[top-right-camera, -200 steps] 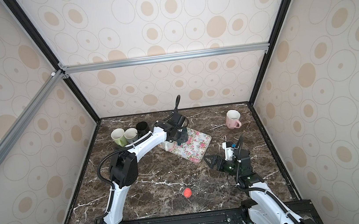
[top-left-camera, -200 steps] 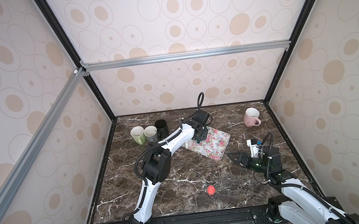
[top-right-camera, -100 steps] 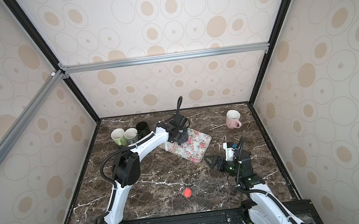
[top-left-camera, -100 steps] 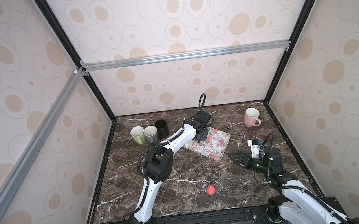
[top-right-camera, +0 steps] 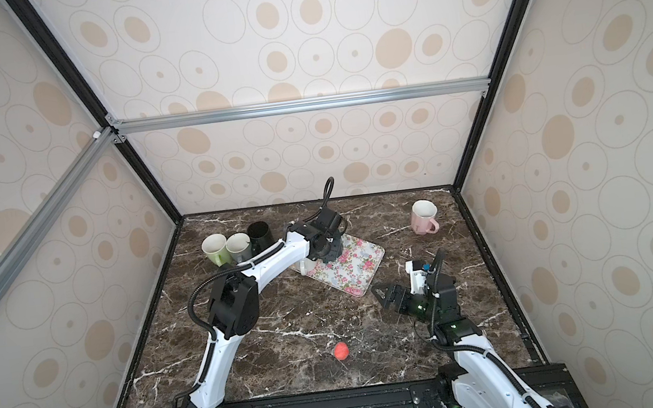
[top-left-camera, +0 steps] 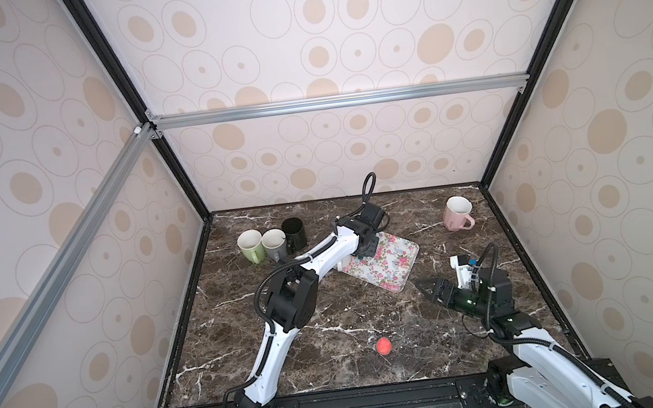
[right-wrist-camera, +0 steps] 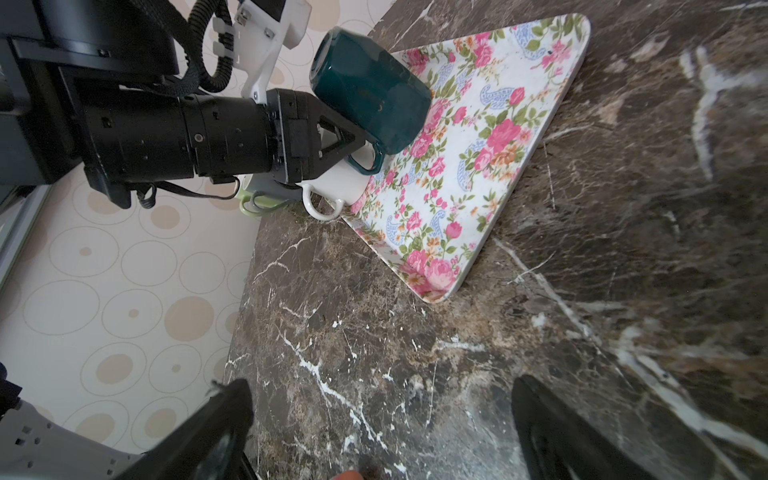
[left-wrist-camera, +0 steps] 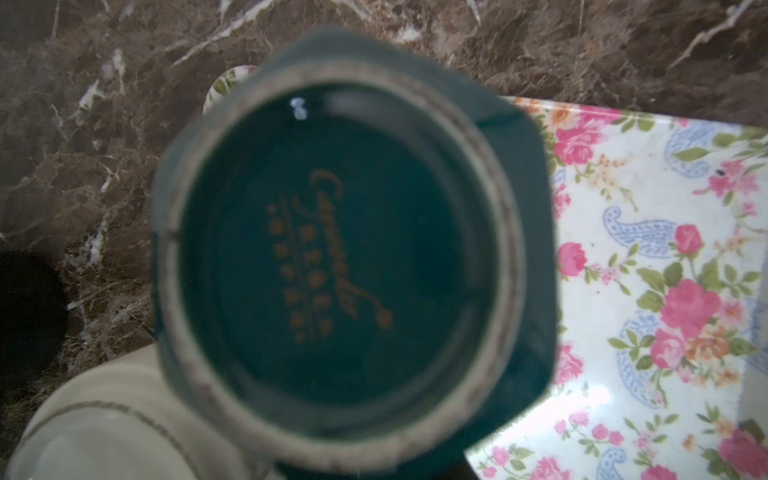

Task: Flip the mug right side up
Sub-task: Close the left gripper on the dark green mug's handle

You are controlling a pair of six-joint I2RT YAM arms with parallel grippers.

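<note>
Jaws of left arm tighter on teal mug (right-wrist-camera: 370,87)

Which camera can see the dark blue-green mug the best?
The right wrist view: the whole dark teal ceramic mug shows, tilted over the flowery rectangular tray, handle in the left gripper. The left wrist view shows only its blurry base. In both top views the left arm hides it.
</note>
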